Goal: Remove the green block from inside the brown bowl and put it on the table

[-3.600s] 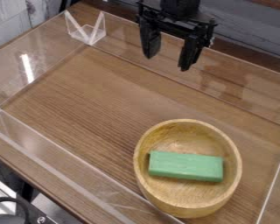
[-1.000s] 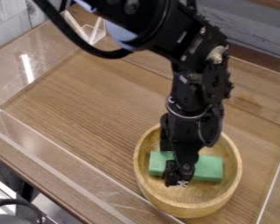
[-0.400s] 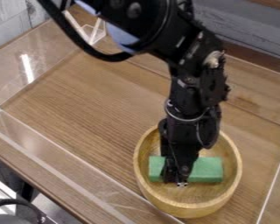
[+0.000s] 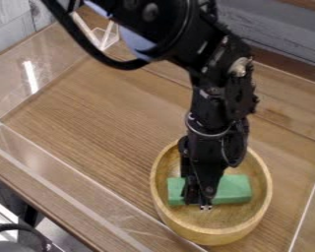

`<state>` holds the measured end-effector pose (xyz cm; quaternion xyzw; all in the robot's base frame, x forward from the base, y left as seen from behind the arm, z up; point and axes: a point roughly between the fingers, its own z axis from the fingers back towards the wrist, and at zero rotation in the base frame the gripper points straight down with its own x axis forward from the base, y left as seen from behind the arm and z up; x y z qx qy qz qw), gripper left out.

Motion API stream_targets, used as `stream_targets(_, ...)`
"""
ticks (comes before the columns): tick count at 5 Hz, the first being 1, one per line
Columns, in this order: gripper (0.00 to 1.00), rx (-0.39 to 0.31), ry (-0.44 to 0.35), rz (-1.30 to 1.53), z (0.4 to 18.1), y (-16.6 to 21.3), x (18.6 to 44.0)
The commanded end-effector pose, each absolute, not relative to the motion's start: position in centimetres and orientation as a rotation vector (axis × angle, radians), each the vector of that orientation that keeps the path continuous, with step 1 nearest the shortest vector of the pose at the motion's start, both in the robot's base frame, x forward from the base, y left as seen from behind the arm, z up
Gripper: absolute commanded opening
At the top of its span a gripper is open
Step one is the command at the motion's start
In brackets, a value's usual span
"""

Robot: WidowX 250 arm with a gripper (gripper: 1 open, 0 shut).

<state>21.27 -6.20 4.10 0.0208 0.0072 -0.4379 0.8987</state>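
Observation:
The brown bowl (image 4: 220, 236) sits on the table (image 4: 94, 118) at the front right. Inside it lies the green block (image 4: 240, 190), flat on the bowl's bottom. My gripper (image 4: 203, 197) reaches straight down into the bowl, and its dark fingers are shut on the block across its narrow width, left of its middle. The black arm hides the block's centre and the bowl's far rim. The block's two ends show on either side of the fingers.
Clear acrylic walls (image 4: 42, 157) run round the table's edges. A small clear triangular stand (image 4: 97, 32) rests at the back left. The bowl lies close to the front right wall.
The arm came from the back of the table down into the bowl. Over the last second the gripper sank slightly and its fingers closed on the green block.

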Motion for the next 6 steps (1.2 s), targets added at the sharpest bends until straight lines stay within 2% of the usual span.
stream_targets(1, 0.00, 0.046, -0.007, -0.902, 4.39, -6.32, 21.55)
stream_targets(6, 0.00, 0.027, -0.005, -0.840, 4.88, -5.97, 21.13)
